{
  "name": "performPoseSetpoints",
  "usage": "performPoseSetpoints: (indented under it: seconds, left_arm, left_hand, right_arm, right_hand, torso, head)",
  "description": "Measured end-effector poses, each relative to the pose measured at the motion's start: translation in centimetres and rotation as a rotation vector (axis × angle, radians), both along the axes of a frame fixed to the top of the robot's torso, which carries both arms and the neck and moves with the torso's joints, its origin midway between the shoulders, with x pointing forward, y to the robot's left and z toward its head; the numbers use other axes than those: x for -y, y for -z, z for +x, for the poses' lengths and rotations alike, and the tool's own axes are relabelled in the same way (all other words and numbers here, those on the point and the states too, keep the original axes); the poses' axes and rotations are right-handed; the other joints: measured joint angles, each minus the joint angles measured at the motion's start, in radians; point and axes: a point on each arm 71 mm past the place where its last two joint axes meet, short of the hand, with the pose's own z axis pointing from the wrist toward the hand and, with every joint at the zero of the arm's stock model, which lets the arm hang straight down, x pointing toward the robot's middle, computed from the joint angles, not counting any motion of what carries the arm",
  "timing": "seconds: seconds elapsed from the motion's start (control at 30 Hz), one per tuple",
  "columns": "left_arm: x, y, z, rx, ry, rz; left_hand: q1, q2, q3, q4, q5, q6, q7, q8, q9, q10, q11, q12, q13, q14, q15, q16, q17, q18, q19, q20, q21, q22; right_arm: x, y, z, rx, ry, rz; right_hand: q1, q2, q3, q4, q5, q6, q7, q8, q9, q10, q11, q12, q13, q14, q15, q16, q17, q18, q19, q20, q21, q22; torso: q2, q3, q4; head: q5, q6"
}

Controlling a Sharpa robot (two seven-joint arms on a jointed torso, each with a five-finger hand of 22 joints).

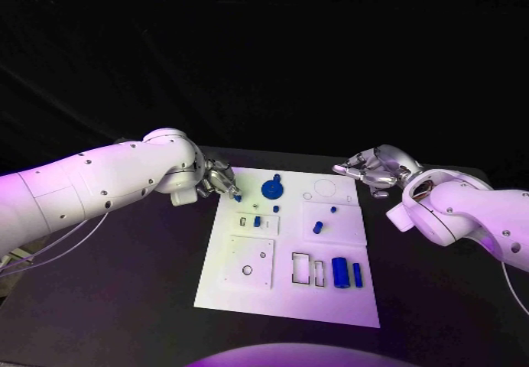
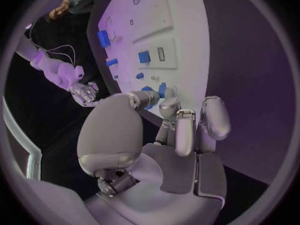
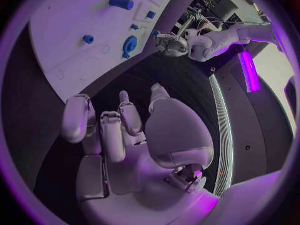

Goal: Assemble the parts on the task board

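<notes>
Task board [image 1: 289,294], near to far: two blue bars [image 1: 347,272] near its front edge; small blue parts mid-board; a round blue part [image 1: 271,187] near the far edge. Left hand [image 1: 219,182] pinches a small blue part [image 1: 237,198] at the board's far left edge; lower it squarely. Right hand [image 1: 369,170], beyond the far right corner, holds nothing, fingers loosely curled.

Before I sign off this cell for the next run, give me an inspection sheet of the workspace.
Surface: black table, bare around the board.
Job's things: white task board mid-table; blue parts on it, a round one at its far end.
Clutter: nothing seen.
Hands: left hand at the board's far left corner, touching a small blue part; right hand off its far right corner, empty.
Cables: thin wires under the left arm.
Surroundings: dark.
</notes>
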Motion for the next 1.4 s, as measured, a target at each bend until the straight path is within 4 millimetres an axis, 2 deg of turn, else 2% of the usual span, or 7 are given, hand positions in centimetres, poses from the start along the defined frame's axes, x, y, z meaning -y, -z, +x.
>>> performPoseSetpoints:
  seconds: [0.13, 0.33, 0.6, 1.03, 1.4]
  left_arm:
    - [0.0, -0.1, -1.1, 0.016, 0.017, -0.026]
    - [0.2, 0.6, -2.9, 0.046, 0.048, -0.046]
    - [0.5, 1.3, -4.4, 0.106, 0.081, -0.05]
    - [0.9, 2.3, -5.1, 0.161, 0.082, -0.035]
    - [0.9, 2.4, -5.0, 0.178, 0.078, -0.002]
  left_hand:
    - [-0.011, -0.011, 0.0, 0.0, 0.029, 0.008, -0.005, 0.0, 0.001, 0.011, -0.004, 0.007, 0.013, 0.003, -0.003, 0.0, 0.0, 0.0, 0.009, -0.005, 0.009, 0.017]
    - [-0.018, -0.018, 0.0, 0.0, 0.054, 0.021, -0.008, 0.0, 0.001, 0.029, -0.008, 0.015, 0.028, 0.0, -0.007, 0.0, 0.0, 0.0, 0.018, -0.01, 0.017, 0.034]
    - [-0.023, -0.023, 0.0, 0.0, 0.064, 0.025, -0.011, 0.0, 0.001, 0.031, -0.01, 0.02, 0.038, 0.0, -0.007, 0.004, 0.0, 0.0, 0.018, -0.01, 0.017, 0.034]
    - [-0.026, -0.026, 0.0, 0.0, 0.069, 0.034, -0.01, 0.0, 0.001, 0.038, -0.01, 0.024, 0.044, 0.004, -0.01, 0.004, 0.0, 0.0, 0.018, -0.01, 0.021, 0.037]
    - [-0.029, -0.029, 0.0, 0.0, 0.073, 0.036, -0.011, -0.002, 0.0, 0.041, -0.013, 0.024, 0.045, 0.004, -0.01, 0.004, 0.0, 0.0, 0.02, -0.013, 0.021, 0.037]
  right_arm:
    - [0.0, 0.0, 0.0, 0.0, 0.001, 0.0]
    - [0.1, 0.0, 0.0, 0.0, 0.001, 0.0]
    - [0.1, 0.1, 0.0, -0.002, 0.002, -0.001]
    - [0.1, 0.3, -0.1, -0.006, 0.002, -0.001]
    - [0.1, 0.3, -0.1, -0.007, 0.002, -0.001]
  right_hand:
    - [0.0, 0.0, 0.0, 0.0, 0.0, 0.0, 0.0, 0.0, 0.0, 0.0, 0.0, 0.0, 0.0, 0.0, 0.0, 0.0, 0.0, 0.0, 0.0, 0.0, 0.0, 0.0]
    - [0.0, 0.0, 0.0, 0.0, 0.0, 0.0, 0.0, 0.0, 0.0, 0.0, 0.0, 0.0, 0.0, 0.0, 0.0, 0.0, 0.0, 0.0, 0.0, 0.0, 0.0, 0.0]
    - [0.0, 0.0, 0.0, 0.0, 0.0, 0.0, 0.0, 0.0, 0.0, 0.0, 0.0, 0.0, 0.0, 0.0, 0.0, 0.0, 0.0, 0.0, 0.0, 0.0, 0.0, 0.0]
    - [0.005, 0.005, -0.006, 0.0, 0.0, 0.0, 0.0, 0.006, 0.0, 0.0, 0.0, 0.0, 0.0, 0.0, 0.0, 0.0, 0.0, 0.0, 0.0, 0.0, 0.0, 0.0]
    - [0.005, 0.005, -0.006, 0.0, 0.0, 0.0, 0.0, 0.008, 0.0, 0.0, 0.0, 0.0, 0.0, 0.0, 0.0, 0.0, 0.0, 0.0, 0.0, 0.0, 0.0, 0.0]
  torso:
    - [0.0, -0.0003, 0.0012]
    - [0.0, -0.0014, 0.0013]
    - [0.0, -0.0029, 0.0012]
    - [0.003, -0.004, -0.0007]
    - [0.004, -0.0024, -0.0012]
  head:
    - [0.001, -0.001]
    - [0.005, -0.003]
    - [0.007, -0.003]
    - [0.007, -0.004]
    - [0.005, -0.01]
